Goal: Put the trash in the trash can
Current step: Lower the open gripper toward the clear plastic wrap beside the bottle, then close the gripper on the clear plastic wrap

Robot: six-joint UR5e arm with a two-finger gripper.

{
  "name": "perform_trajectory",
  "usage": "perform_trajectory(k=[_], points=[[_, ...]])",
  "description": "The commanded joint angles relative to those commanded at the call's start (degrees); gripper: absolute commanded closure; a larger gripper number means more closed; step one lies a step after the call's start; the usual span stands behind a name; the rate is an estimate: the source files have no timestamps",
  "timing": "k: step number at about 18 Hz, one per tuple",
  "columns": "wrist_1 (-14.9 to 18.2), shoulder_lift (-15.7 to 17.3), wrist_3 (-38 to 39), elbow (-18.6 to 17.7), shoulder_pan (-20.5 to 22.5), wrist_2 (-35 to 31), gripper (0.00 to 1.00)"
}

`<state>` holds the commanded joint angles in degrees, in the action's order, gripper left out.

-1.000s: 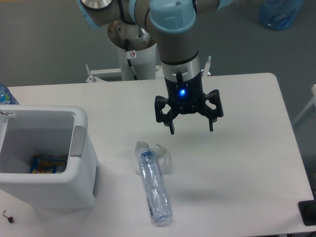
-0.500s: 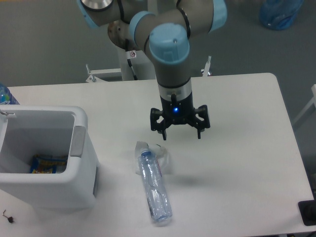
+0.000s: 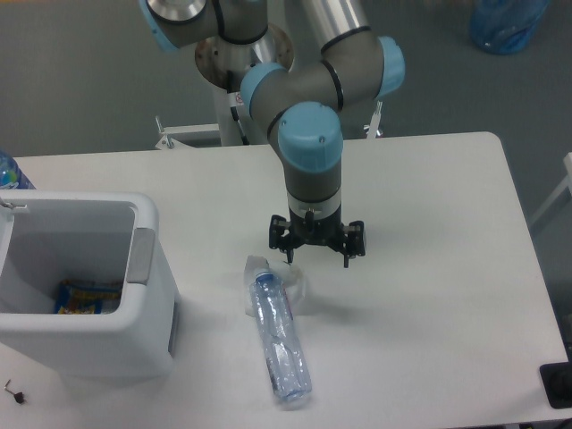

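A long clear blue-tinted bottle (image 3: 279, 338) lies on the white table (image 3: 429, 268), its cap end near the upper left. A thin translucent whitish sheet (image 3: 301, 288) rests against the bottle's upper right side. My gripper (image 3: 317, 259) hangs open just above and to the right of the sheet, its left fingertip close to the sheet's top edge and nothing between its fingers. The white trash can (image 3: 85, 335) stands at the left with a grey panel on its right rim; a yellow and blue wrapper (image 3: 87, 298) lies inside.
A blue bottle top (image 3: 11, 172) peeks in at the left edge behind the bin. A blue bag (image 3: 507, 24) lies on the floor at the top right. The arm's base post (image 3: 237, 107) rises behind the table's far edge.
The gripper has come down and moved left toward the sheet and bottle, staying open. The bottle, sheet and bin have not moved.
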<state>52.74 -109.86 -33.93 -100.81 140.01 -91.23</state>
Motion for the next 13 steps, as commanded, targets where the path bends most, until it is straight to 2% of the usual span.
perform_trajectory(k=[5, 8, 11, 13], points=[[-2.5, -3.9, 0.6, -0.3, -0.2, -0.6, 0.0], [-2.6, -3.9, 1.3, -0.3, -0.2, -0.6, 0.0], [-2.6, -4.2, 1.5, -0.4, -0.3, -0.6, 0.13], [-2.6, -4.2, 1.5, -0.4, -0.3, -0.6, 0.29]])
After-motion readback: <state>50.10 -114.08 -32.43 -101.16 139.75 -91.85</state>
